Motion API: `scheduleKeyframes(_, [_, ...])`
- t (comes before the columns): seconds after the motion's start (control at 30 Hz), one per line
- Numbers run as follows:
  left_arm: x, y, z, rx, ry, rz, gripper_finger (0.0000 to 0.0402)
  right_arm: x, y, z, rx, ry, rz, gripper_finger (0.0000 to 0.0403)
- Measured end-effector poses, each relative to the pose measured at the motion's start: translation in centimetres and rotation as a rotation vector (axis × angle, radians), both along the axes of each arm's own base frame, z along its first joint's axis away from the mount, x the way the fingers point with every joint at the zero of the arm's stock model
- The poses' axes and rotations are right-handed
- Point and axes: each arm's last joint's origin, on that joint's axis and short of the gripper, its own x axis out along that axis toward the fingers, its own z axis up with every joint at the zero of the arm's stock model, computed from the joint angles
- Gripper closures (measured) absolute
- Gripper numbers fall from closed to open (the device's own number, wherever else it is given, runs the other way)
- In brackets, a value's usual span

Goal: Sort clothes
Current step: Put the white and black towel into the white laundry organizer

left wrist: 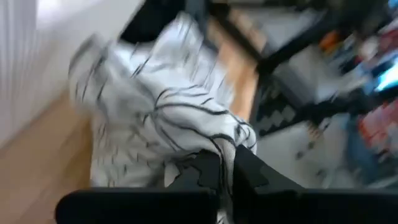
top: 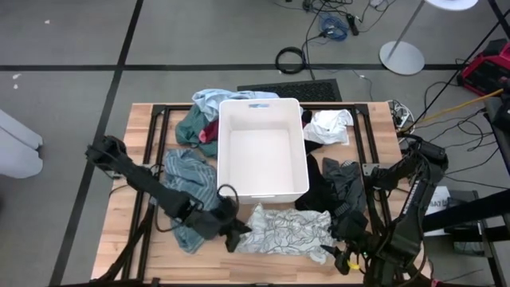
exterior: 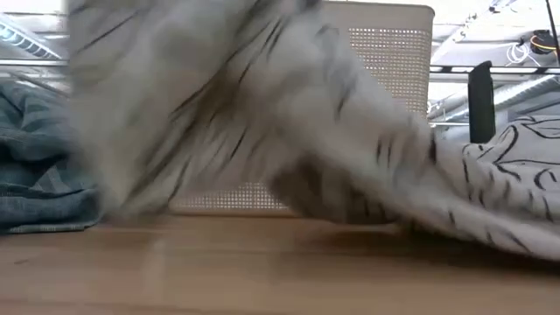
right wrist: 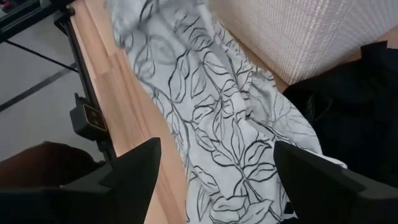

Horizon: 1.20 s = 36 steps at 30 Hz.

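Note:
A white-grey garment with a dark leaf print (top: 288, 229) lies along the table's near edge, in front of the white bin (top: 261, 194). My left gripper (top: 237, 233) is shut on its left end, which is raised; in the low view the cloth (exterior: 219, 105) rises at the left and slopes down to the table at the right. My right gripper (right wrist: 217, 174) hangs open above the garment's right end (right wrist: 230, 124) and touches nothing. A teal striped garment (top: 185, 171) lies left of the bin, and a black and dark grey one (top: 339, 187) lies right of it. My left gripper pinches a bunched fold at the garment's left end (left wrist: 217, 142) between its two fingers (left wrist: 249, 171); how many layers, I cannot tell. The fingers come from the table's left, slanting down. That end is lifted off the table, while the right part (exterior: 499, 188) lies on the wood.
At the bin's back left corner lie a light blue garment (top: 209, 99), a dark green one (top: 191, 126) and a red one (top: 210, 131). A white cloth (top: 328, 126) sits at the far right. Bare wood (top: 143, 247) shows at the near left.

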Motion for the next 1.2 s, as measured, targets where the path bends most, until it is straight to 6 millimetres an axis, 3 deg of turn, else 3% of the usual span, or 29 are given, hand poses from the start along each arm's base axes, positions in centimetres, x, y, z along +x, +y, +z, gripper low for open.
scheduleKeyframes(0.1, [1.0,0.9,0.6,-0.026,-0.066,0.034,0.0389,0.0,0.0,0.0,-0.005,0.003,0.002,0.0103])
scheduleKeyframes(0.3, [3.7,1.6,-0.5,-0.054,-0.101,0.025,0.0389,0.0,0.0,0.0,-0.005,0.008,0.003,0.0103])
scheduleKeyframes(0.4, [5.6,1.3,-0.5,-0.025,-0.100,-0.007,0.0389,0.0,0.0,0.0,-0.005,0.011,0.004,0.0103])
scheduleKeyframes(0.5, [8.0,0.4,0.7,0.034,-0.123,-0.052,0.0389,-0.1,-0.1,-0.1,-0.011,0.016,0.004,0.0103])
scheduleKeyframes(0.7, [12.6,-0.7,1.8,0.208,-0.013,-0.100,0.0389,-0.1,-0.1,-0.1,-0.015,0.019,0.004,0.0103])
scheduleKeyframes(0.93, [17.4,0.8,-0.8,0.267,0.115,-0.129,0.0389,-0.1,-0.1,-0.1,-0.014,0.023,0.005,0.0103])
scheduleKeyframes(1.2, [20.0,1.9,-4.3,0.199,0.127,-0.207,0.0360,-0.8,-0.1,-0.2,0.016,0.049,-0.023,0.0103])
